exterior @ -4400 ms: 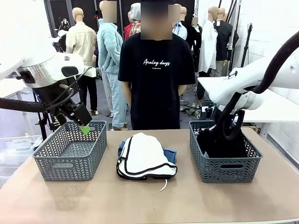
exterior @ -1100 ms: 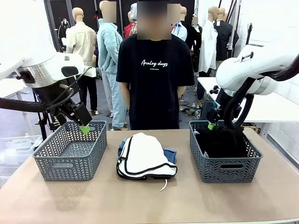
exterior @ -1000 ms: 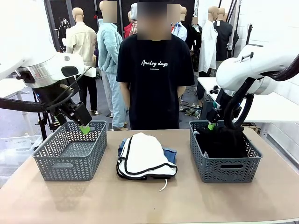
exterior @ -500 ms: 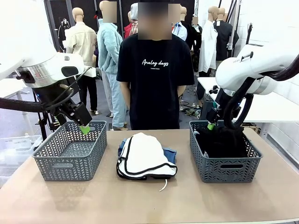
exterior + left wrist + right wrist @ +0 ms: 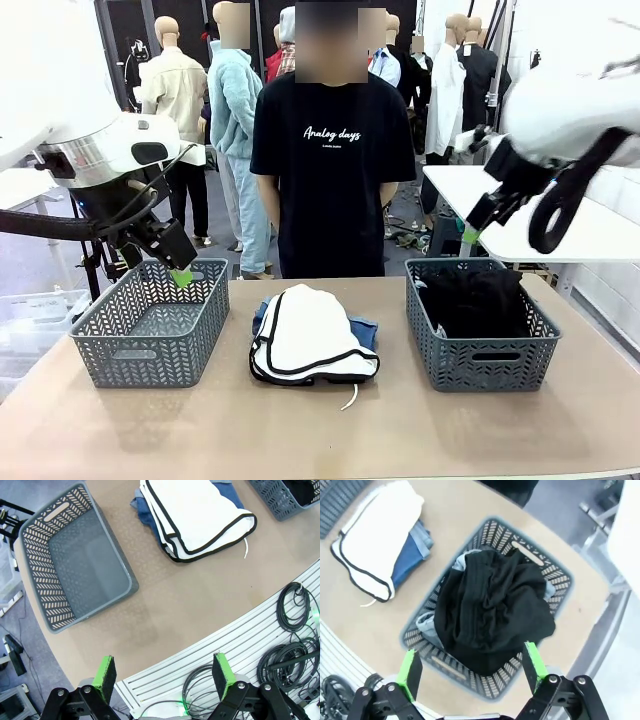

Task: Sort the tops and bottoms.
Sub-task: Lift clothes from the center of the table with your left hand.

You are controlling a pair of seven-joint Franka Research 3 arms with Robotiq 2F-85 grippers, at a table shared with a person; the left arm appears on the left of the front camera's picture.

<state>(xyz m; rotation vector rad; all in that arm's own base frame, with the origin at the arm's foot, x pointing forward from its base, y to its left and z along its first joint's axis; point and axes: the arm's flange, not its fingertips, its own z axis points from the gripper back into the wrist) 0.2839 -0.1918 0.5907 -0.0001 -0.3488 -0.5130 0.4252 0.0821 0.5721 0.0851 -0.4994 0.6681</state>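
A folded white top (image 5: 310, 335) with thin black trim lies mid-table on a blue denim garment (image 5: 366, 330). Both also appear in the left wrist view, white top (image 5: 200, 515) over denim (image 5: 144, 510), and in the right wrist view, white top (image 5: 375, 545) over denim (image 5: 411, 555). A black top (image 5: 475, 300) is heaped in the right grey basket (image 5: 480, 365). My right gripper (image 5: 470, 233) hangs open and empty high above that basket, looking down on the black top (image 5: 495, 615). My left gripper (image 5: 181, 276) is open over the far rim of the left grey basket (image 5: 150, 350).
The left basket (image 5: 75, 575) holds nothing. A pale grey-blue cloth (image 5: 426, 622) shows under the black top in the right basket (image 5: 445, 662). A person in a black printed T-shirt (image 5: 333, 170) stands at the far edge. Bare tabletop (image 5: 320, 430) runs along the front.
My right gripper has lifted from just over the right basket, going up and slightly right, with nothing in it. The black top stays in the basket. The left arm is still.
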